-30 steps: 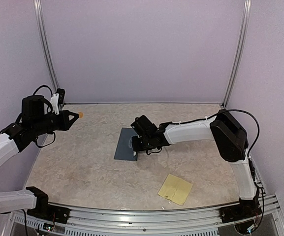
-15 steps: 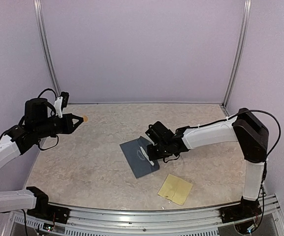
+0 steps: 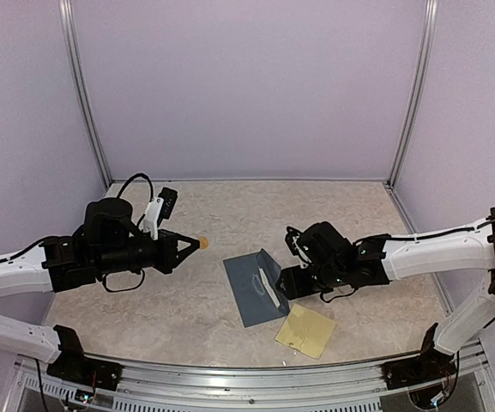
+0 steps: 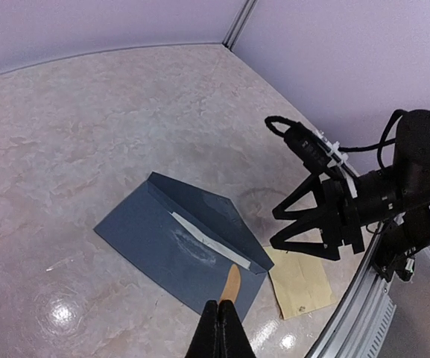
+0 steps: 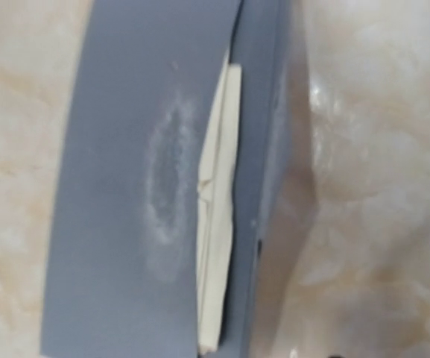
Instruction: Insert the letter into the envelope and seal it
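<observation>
The left gripper (image 3: 196, 245) is clamped on a round brown sticker (image 4: 231, 284) held at its fingertips, which point rightward at the envelope (image 3: 249, 292). The envelope lies flat near the table centre, to the right of this gripper and apart from it. Its long axis runs from far to near, tilted slightly toward the near right. The flap (image 3: 267, 264) stands raised along the right long edge, and a pale strip of the letter (image 5: 216, 216) shows at the mouth beneath it. The right gripper (image 4: 273, 231) sits just beside the flap edge with its fingers spread and nothing between them; it is the nearer arm. Judgement: the flap must be folded leftward onto the envelope body before the sticker can bridge the seam. A tan sticker sheet (image 3: 305, 330) lies near the envelope's near corner. The table (image 3: 144, 300) is mottled beige; plain lilac walls (image 3: 247, 86) enclose it.
</observation>
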`<state>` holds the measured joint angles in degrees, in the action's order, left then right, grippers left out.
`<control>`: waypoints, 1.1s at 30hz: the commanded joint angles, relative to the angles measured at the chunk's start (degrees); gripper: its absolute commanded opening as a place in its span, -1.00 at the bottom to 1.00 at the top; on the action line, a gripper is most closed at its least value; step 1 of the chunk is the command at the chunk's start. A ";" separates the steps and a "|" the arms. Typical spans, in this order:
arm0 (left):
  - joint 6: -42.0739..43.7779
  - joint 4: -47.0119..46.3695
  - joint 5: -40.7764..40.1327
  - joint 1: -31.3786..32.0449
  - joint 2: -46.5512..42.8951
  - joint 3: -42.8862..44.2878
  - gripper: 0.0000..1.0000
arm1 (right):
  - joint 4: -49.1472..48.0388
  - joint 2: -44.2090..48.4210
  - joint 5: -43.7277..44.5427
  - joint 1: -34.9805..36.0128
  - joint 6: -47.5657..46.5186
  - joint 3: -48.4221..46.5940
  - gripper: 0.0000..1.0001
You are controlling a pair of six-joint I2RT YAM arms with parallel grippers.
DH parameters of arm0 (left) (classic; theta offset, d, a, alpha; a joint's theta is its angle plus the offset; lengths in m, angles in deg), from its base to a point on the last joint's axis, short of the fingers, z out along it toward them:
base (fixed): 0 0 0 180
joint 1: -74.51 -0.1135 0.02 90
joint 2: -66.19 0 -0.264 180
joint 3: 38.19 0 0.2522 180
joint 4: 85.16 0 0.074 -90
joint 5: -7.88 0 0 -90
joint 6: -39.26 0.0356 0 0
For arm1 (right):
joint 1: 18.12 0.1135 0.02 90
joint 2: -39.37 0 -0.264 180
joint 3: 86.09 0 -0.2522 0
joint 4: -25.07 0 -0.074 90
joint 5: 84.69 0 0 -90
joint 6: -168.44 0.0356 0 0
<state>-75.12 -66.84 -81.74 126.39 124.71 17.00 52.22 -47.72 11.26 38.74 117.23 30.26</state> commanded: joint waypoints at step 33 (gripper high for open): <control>-0.26 -9.90 1.06 -1.03 16.71 -0.16 -1.00 | -20.68 -10.90 -16.33 -9.30 -2.78 0.67 -0.61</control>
<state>-74.58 -74.38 -82.55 125.71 140.77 17.87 34.05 -57.05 -2.46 29.69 115.76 32.73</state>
